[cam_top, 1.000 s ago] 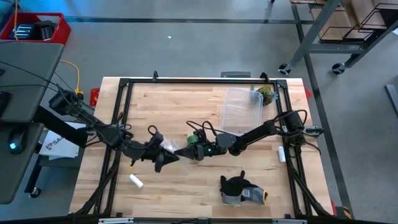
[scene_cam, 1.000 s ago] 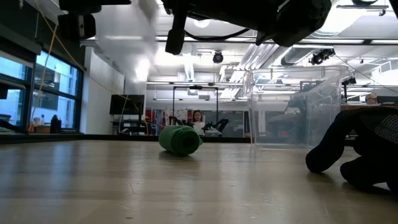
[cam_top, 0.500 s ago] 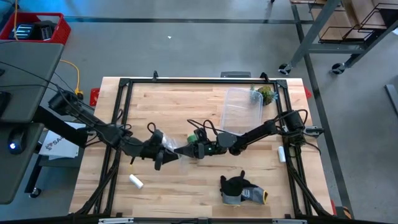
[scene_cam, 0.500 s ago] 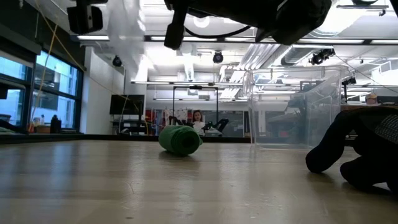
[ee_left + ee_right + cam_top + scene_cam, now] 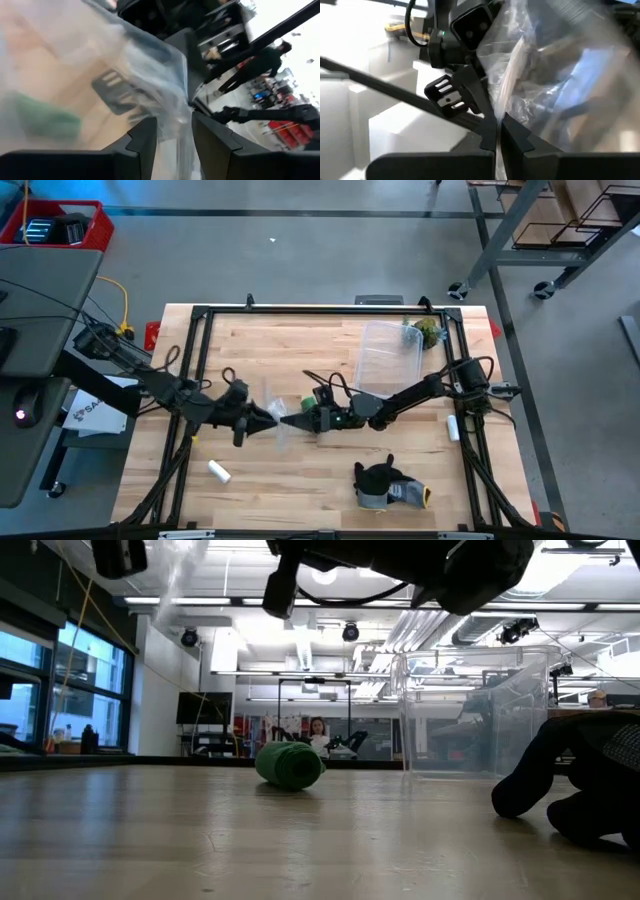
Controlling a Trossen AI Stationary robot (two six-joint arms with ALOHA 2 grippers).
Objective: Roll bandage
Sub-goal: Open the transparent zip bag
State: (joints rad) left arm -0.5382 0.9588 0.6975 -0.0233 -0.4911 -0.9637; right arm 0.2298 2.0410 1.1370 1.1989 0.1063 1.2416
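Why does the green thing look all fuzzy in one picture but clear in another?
In the left wrist view the bandage is blurred behind a crinkly clear plastic bag close to the lens; in the low view the bandage sits sharp on the table, with bright ceiling lights glaring behind.

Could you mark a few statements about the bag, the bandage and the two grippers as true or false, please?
1. Both grippers hold a clear plastic bag between them above the table. True: the left gripper and the right gripper each pinch it.
2. The bandage lies as a long flat strip. False: it is a compact green roll resting on the table.
3. The right gripper's fingers are spread wide. False: they are shut on the bag's film.
4. A dark grey glove lies on the table near its front edge. True.
5. The small white cylinder sits inside the clear container. False: it lies on the bare table, near the left arm.
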